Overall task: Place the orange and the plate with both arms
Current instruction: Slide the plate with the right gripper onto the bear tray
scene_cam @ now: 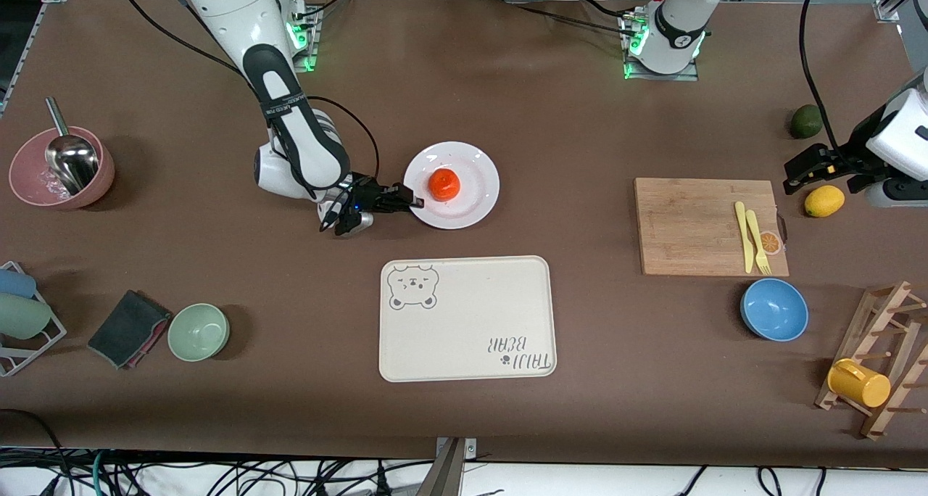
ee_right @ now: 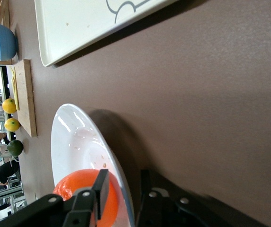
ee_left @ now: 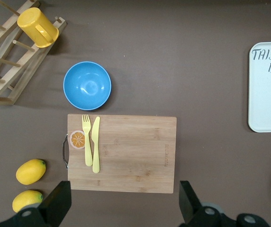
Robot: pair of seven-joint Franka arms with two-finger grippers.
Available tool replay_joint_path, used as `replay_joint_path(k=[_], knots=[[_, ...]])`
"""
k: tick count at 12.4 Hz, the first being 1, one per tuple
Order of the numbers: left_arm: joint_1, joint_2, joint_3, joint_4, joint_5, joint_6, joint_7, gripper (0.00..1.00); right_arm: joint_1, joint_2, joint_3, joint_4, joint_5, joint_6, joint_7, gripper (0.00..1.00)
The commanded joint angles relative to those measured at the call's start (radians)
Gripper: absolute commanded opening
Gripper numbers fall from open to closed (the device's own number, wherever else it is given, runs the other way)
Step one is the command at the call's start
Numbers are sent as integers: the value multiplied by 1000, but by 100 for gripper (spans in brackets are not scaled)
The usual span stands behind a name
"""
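The white plate (scene_cam: pixel 471 166) lies on the brown table, farther from the front camera than the bear-print tray. The orange (scene_cam: pixel 443 184) sits in the middle of the plate. My right gripper (scene_cam: pixel 415 200) is low at the plate's rim on the right arm's end, partly open and closing, with one finger over the rim and one under it. In the right wrist view the plate (ee_right: pixel 74 137) rim runs between the fingers of the right gripper (ee_right: pixel 123 182), with the orange (ee_right: pixel 74 182) just past the upper finger. My left gripper (scene_cam: pixel 797 177) is open and empty, held high beside the cutting board; its fingers (ee_left: pixel 59 201) stand wide apart.
A cream bear-print tray (scene_cam: pixel 467 318) lies nearer the camera than the plate. A wooden cutting board (scene_cam: pixel 696 224) with yellow cutlery, a blue bowl (scene_cam: pixel 774 309), a lemon (scene_cam: pixel 824 201) and a green fruit (scene_cam: pixel 805 121) are toward the left arm's end. A pink bowl (scene_cam: pixel 29 184) and green bowl (scene_cam: pixel 199 331) are toward the right arm's end.
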Motion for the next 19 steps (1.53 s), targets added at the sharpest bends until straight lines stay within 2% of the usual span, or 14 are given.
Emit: replay_joint_path(k=[1,3,6,8,9,15,19], knots=[[17,-15,-11,-16,-8,1,24,100,11,-14,-4,-17,38,12,-30,22],[17,-14,-11,-16,-8,1,24,100,15,-14,-4,-17,56,13,-30,15],[17,-10,-11,-16,-8,1,24,100,18,-13,-4,-16,62,13,-30,13],[17,-10,-11,-16,-8,1,24,100,24,-11,-4,-14,67,33,-30,8],[17,-10,-11,-16,-8,1,24,100,27,-13,-4,-13,67,33,-30,0],[17,-7,-11,-14,-8,2,24,100,26,-56,-15,36,63,59,3,0],[17,-7,-11,-14,-8,4,24,100,17,-90,-68,174,-32,43,196,0]])
